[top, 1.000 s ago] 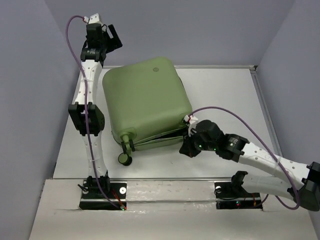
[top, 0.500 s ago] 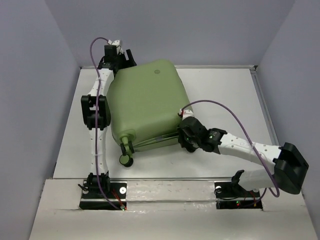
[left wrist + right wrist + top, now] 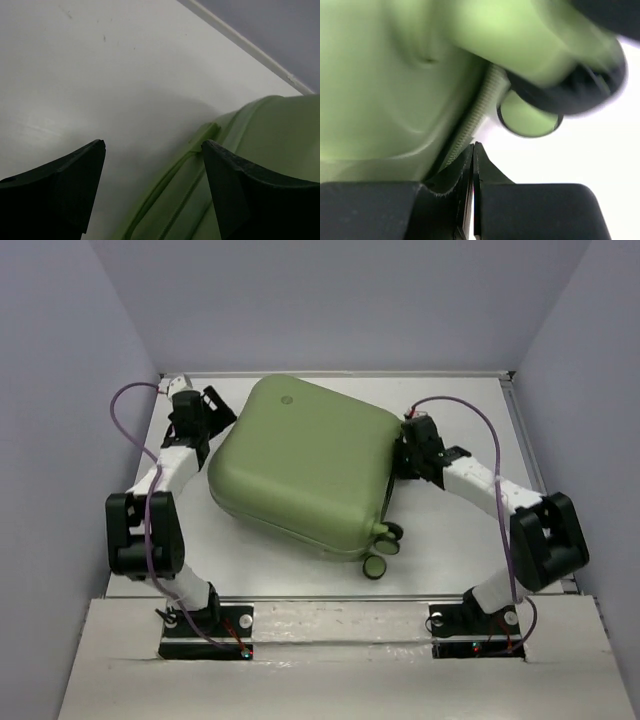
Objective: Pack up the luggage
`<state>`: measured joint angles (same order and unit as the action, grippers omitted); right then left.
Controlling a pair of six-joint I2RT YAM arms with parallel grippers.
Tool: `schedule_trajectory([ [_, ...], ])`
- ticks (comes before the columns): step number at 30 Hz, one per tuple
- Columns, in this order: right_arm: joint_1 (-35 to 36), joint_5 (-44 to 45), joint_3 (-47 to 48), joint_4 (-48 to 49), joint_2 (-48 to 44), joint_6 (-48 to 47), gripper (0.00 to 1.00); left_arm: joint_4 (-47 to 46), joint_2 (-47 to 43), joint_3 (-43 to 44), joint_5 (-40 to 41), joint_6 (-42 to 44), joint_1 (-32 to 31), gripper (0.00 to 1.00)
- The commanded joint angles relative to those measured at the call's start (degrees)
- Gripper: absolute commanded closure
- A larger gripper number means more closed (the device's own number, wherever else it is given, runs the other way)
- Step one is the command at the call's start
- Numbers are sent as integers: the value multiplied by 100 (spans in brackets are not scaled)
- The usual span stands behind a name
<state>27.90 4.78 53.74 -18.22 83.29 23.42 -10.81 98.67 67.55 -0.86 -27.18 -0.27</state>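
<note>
The light-green luggage [image 3: 300,465] lies flat and not fully closed in the middle of the table, its wheels [image 3: 377,565] toward the near right. My left gripper [image 3: 207,410] is open at its far-left corner; in the left wrist view [image 3: 153,145] the fingers straddle the luggage's rim [image 3: 270,150] and bare table. My right gripper [image 3: 408,455] is at the luggage's right edge. In the right wrist view [image 3: 473,145] the fingers are pressed together at the end of the zipper [image 3: 481,102], pinching something thin there, with a green wheel [image 3: 527,119] just beyond.
The white table [image 3: 470,530] has a raised rim along its back [image 3: 450,373] and right side. Grey walls close in on the left, back and right. Purple cables loop above both arms.
The luggage has turned so its wheels went from near left to near right, and its gap now faces right. The left gripper came down to its far-left corner. The right gripper moved to its right edge.
</note>
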Motion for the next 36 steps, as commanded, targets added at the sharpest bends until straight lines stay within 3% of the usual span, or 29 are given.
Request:
schedule_trajectory([
  [1,-12,-1952,1743,1936,1153,-215,93,879,-1383,-1769,-1179,20,-860,10],
  [3,-65,-2592,2875,1483,1940,-101,90,965,-2497,-2322,-1249,-51,-1027,10],
  [5,-65,-2832,4189,1190,2462,-5,88,1072,-3018,-2596,-1197,-51,-1324,10],
  [7,-65,-3035,5438,629,3104,84,74,1396,-3713,-2922,-1171,-146,-1483,10],
  [8,-126,-3044,5785,452,3263,84,65,1415,-3932,-3036,-1179,-217,-1589,10],
  [9,-179,-3053,6058,311,3395,75,46,1484,-4135,-3202,-1171,-261,-1799,10],
  [13,-468,-3149,6981,-390,3651,-21,9,1739,-5153,-3275,-934,-490,-2099,10],
  [17,-794,-3272,7186,-814,3467,-346,0,1933,-5464,-2810,-749,-350,-2108,9],
  [20,-795,-3256,6426,-876,2617,-811,0,2118,-5263,-2037,-565,-52,-2108,6],
  [22,-795,-3290,5722,-815,1654,-988,12,2092,-5087,-1389,-311,81,-2100,5],
  [23,-795,-3220,4831,-632,1282,-971,20,2065,-4851,-1141,-231,168,-2082,4],
  [24,-795,-3063,4282,-413,895,-788,66,1996,-4727,-930,-117,204,-2073,4],
  [25,-795,-3018,3694,138,99,-725,81,1890,-4439,-493,-38,213,-2047,3],
  [26,-725,-2948,2539,369,-291,-655,89,1837,-4279,-280,-2,161,-1969,3],
  [30,-654,-2352,286,986,-1664,-234,93,1599,-3357,774,184,178,-1513,1],
  [32,-602,-2340,-299,1057,-2017,-180,93,1556,-2558,1005,-455,30,-1082,1],
  [34,-602,-2262,-881,1075,-2105,-189,93,1146,-1821,1041,-1807,-602,-399,1],
  [36,-602,-2096,-1136,1153,-2167,-215,93,959,-1414,1146,-2058,-798,-132,2],
])
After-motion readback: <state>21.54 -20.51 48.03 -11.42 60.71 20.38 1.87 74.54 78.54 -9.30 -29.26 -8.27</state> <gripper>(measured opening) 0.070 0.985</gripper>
